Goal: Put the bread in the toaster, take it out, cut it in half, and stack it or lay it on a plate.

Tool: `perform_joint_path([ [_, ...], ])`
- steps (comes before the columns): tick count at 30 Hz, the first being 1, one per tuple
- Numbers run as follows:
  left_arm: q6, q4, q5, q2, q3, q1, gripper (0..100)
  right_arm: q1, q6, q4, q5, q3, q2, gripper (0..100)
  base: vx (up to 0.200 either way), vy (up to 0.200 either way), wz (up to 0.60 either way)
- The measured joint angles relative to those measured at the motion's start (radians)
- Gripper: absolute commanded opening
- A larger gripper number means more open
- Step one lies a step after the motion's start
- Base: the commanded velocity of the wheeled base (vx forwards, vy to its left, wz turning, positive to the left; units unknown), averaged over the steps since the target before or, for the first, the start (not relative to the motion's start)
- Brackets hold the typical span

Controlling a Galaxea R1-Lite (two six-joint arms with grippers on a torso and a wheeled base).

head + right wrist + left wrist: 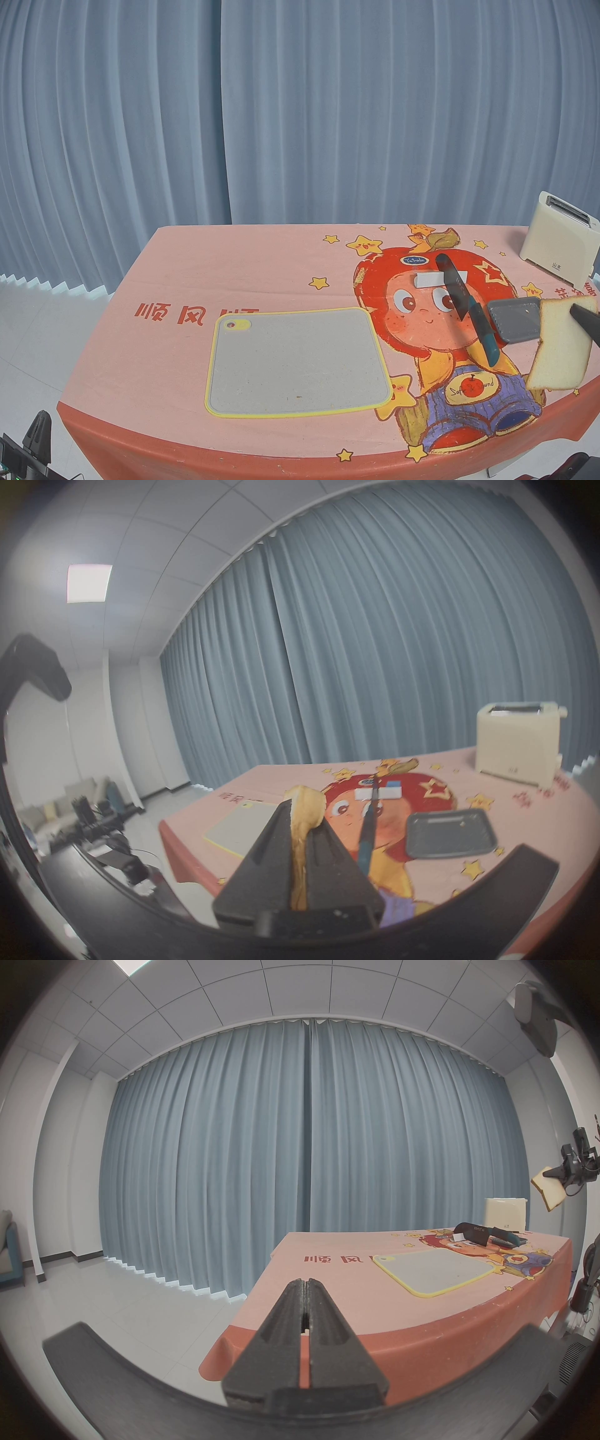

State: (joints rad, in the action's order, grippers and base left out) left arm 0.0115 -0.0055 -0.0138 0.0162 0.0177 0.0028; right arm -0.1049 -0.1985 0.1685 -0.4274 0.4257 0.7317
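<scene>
Right end effector (pixel 302 820) and bread. The slice of bread (pixel 561 345) was held on edge above the worktop (pixel 250 262), at the right edge of the head view, clamped between the closed fingers of the right end effector. The cream toaster (pixel 562 240) was seen at the upper right, on the worktop's far corner, well apart from the bread. The grey plate (pixel 514 319) was laid just left of the bread in the frame, and the knife (pixel 470 309) just beside the plate, blade pointed away. The cutting board (pixel 297 361) was placed at lower centre. The left end effector (pixel 305 1291) was fully closed on nothing, off the worktop's near left corner.
</scene>
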Motion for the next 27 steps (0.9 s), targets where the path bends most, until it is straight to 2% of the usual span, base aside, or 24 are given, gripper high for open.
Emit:
perform_joint_path([
  [2,0.000,0.000,0.000,0.000,0.000,0.001,0,-0.034,-0.043,0.001,0.000,0.001,0.007,0,-0.200,0.000,0.00],
  [4,0.000,0.000,0.000,0.000,0.000,0.000,0,-0.060,-0.063,0.005,-0.002,0.003,0.016,0,-0.200,0.000,0.00],
  [11,-0.001,0.000,0.000,0.000,0.000,0.000,0,-0.087,-0.084,0.005,-0.003,0.003,0.040,0,0.000,0.029,0.00],
  [14,-0.001,0.000,0.001,0.000,0.000,0.000,0,-0.092,-0.127,0.009,-0.003,0.003,0.055,0,0.000,0.200,0.00],
  [18,-0.002,0.000,0.001,0.000,0.000,0.000,0,-0.100,-0.186,0.083,-0.003,0.001,0.082,0,0.000,0.200,0.00],
  [24,-0.003,0.000,0.003,0.000,0.000,0.000,0,-0.114,-0.326,0.195,-0.003,-0.004,0.125,0,0.000,0.200,0.00],
  [27,-0.004,0.000,0.003,0.000,0.000,0.000,0,-0.137,-0.366,0.233,-0.001,-0.005,0.145,0,0.000,0.200,0.00],
])
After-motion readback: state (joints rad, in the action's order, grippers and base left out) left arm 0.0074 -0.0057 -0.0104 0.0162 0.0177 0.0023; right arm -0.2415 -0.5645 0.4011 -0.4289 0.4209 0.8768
